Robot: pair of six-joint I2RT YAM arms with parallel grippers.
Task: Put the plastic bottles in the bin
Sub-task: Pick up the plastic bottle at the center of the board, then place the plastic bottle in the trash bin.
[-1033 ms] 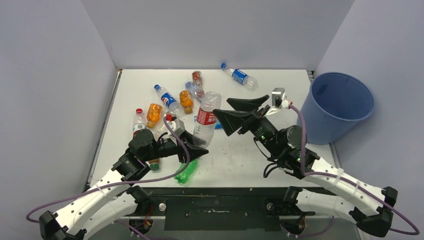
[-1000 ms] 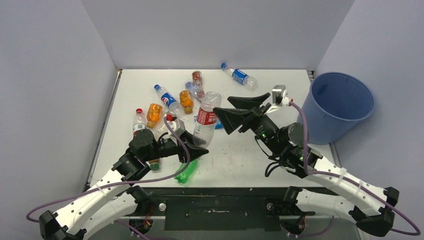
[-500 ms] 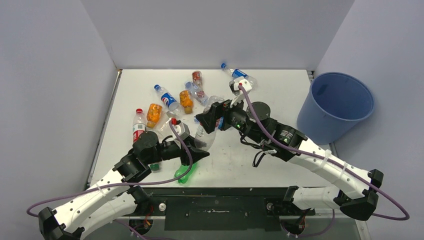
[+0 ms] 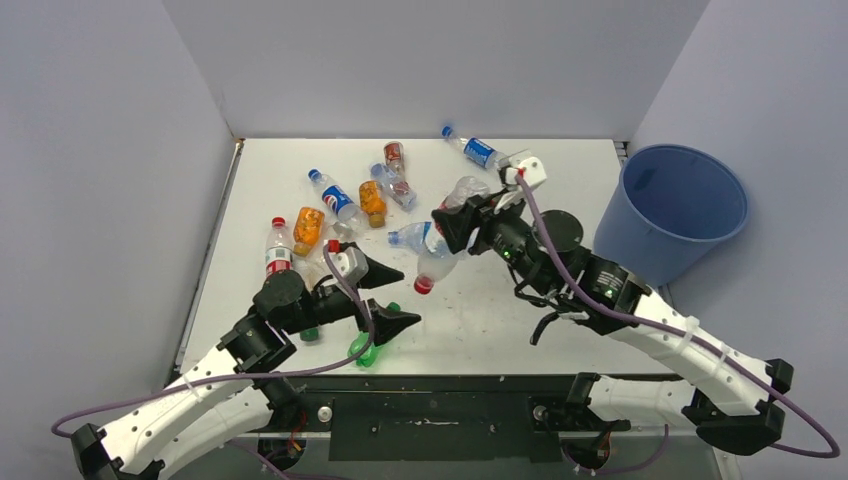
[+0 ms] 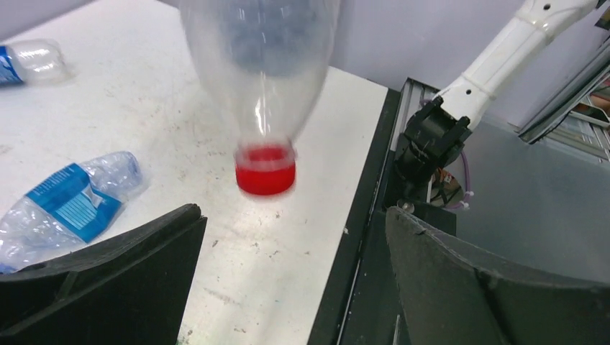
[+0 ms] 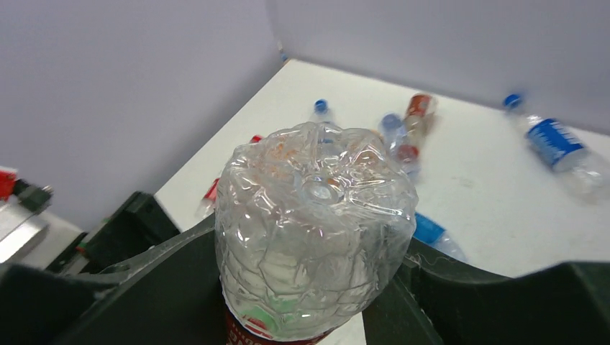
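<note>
1. So, your right end effector [image 4: 452, 228] is clamped on a clear bottle [image 4: 432, 264]. In the right wrist view its fingers [image 6: 165, 287] squeeze both sides of the crumpled body, with the base pointing at the camera.
2. That bottle is up off the desk [image 4: 480, 320], over the middle. Its long axis is tilted, base up and toward the far right, red cap [image 4: 423, 287] hanging down toward the near left.
3. What matters for the next move, as I see it: the bin [image 4: 640, 252] sits well off to the right of the held bottle, past the desk's right edge. The right arm is clearly the nearer one, so you'd swing right and carry the cap over the rim.
4. Your left end effector [image 4: 410, 297] is wide open and holding nothing. It's near the cap on the near-left side, not touching it.
5. Everything else is on the desk: a green bottle [image 4: 362, 348] partly under the left end effector, the other bottles [image 4: 335, 198] scattered at far left, and one blue-label bottle [image 4: 480, 152] at the far edge.
6. Hard to make out:
   - the left wrist view shows the hanging bottle blurred
   - the fingers cover most of its label
   - the bin's near wall hides part of its floor, so I can't tell what's in there
</note>
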